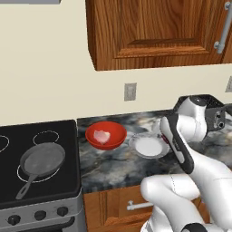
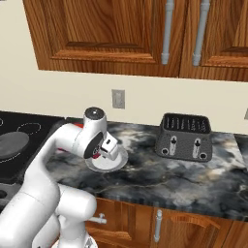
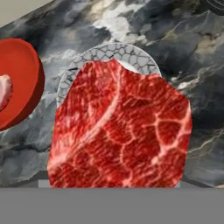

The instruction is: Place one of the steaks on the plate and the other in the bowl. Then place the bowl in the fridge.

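Observation:
My gripper hangs just above the round white plate on the marble counter, shut on the bright red steak. That steak looms close in the hand view and covers most of the plate and my fingertips. A sliver of it shows red under the hand. Left of the plate stands the glossy red bowl, with the paler pink steak lying inside it. Bowl and pink steak sit at the left of the hand view. The fridge is out of view.
A dark frying pan rests on the black stove at the left. A grey toaster stands on the counter to the right of the plate. Wooden wall cabinets hang overhead.

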{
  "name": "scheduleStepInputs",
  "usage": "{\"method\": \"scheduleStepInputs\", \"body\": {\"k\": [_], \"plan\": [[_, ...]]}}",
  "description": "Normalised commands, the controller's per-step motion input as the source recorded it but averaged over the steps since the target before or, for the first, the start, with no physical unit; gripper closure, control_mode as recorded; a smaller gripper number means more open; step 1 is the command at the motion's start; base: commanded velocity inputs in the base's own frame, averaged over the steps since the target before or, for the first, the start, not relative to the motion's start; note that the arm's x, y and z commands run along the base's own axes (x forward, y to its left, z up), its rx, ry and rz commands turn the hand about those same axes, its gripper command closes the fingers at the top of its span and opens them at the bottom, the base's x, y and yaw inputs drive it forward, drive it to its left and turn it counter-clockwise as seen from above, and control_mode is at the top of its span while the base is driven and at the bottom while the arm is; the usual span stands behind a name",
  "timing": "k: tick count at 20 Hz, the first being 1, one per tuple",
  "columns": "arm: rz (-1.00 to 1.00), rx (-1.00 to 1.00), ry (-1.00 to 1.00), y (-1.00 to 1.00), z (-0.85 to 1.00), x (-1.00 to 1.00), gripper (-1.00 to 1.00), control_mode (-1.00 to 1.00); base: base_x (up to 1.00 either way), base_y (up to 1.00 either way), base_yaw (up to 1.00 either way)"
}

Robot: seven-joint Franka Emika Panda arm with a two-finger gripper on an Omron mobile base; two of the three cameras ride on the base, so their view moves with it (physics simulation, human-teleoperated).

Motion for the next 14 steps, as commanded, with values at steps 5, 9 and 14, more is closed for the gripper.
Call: {"method": "scheduleStepInputs", "body": {"k": [5,9,14], "plan": [[0.00,0.00,0.10,0.00,-0.42,0.25,1.00,-1.00,0.00,0.00,0.00],[0.00,0.00,0.07,0.00,-0.32,0.24,1.00,-1.00,0.00,0.00,0.00],[0.00,0.00,0.09,0.09,-0.28,0.26,1.00,-1.00,0.00,0.00,0.00]]}}
